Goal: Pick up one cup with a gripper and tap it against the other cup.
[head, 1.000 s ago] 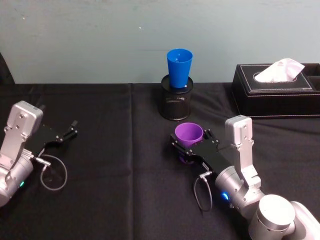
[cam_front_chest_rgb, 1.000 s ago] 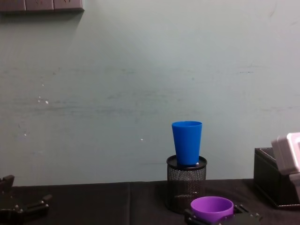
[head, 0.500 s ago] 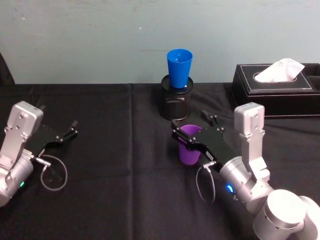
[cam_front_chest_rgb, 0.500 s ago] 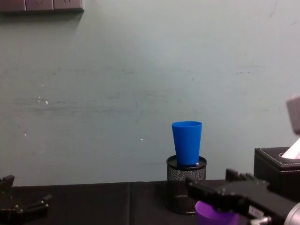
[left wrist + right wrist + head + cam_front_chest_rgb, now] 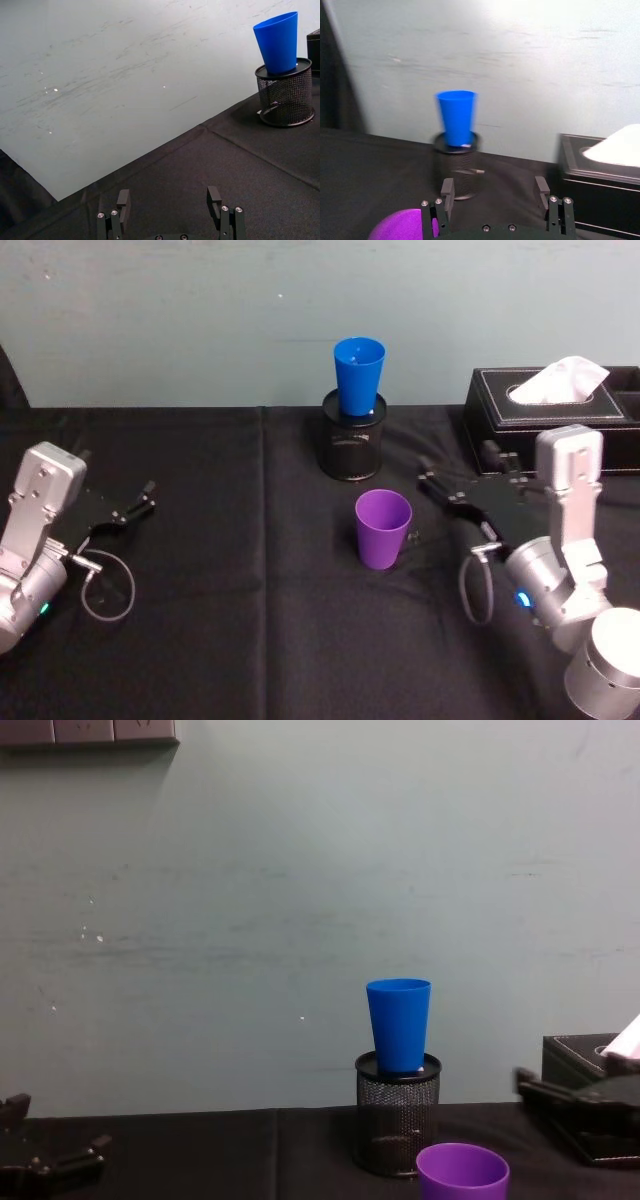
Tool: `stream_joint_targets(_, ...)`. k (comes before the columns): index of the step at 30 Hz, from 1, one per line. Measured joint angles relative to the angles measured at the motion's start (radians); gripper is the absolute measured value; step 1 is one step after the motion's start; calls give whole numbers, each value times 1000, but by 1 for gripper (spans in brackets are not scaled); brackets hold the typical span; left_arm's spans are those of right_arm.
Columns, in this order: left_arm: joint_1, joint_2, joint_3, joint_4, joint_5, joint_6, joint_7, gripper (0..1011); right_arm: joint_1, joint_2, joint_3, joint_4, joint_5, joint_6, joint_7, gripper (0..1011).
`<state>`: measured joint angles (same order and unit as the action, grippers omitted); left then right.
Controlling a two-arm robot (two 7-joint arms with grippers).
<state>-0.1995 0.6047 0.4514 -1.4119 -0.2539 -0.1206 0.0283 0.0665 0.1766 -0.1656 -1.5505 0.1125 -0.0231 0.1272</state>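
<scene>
The left gripper (image 5: 135,508) rests parked on the black cloth-covered table (image 5: 230,640) with its fingers spread wide, well away from both cups. The smooth purple plastic tumbler (image 5: 382,528) now stands upright and free on the cloth, just left of the right gripper (image 5: 440,490), which has let go and drawn off to the right, its fingers parted and empty. Beyond and left of that gripper, the bright blue plastic tumbler (image 5: 358,375) sits on top of the upturned black mesh pen holder (image 5: 353,447). With the purple cup released, the tap looks either finished or in need of a fresh grasp.

Even, dim light; right wrist view motion-blurred, bright blue plastic tumbler (image 5: 457,117) smeared, glare at frame top.
</scene>
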Motion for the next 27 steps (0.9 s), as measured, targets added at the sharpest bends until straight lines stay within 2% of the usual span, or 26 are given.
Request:
stream_joint_targets(4,0,0,0,0,0,0,0,1000,23,11,34,58,-45,-23,-31,1003)
stream_joint_targets(8,0,0,0,0,0,0,0,1000,40,13,36,103,-88,-43,-46,1003)
stream_joint_targets(14,0,0,0,0,0,0,0,1000,49,3,31,128,-147,-63,-76,1003)
stream_joint_targets(27,0,0,0,0,0,0,0,1000,49,5,31,126,-136,-61,-71,1003)
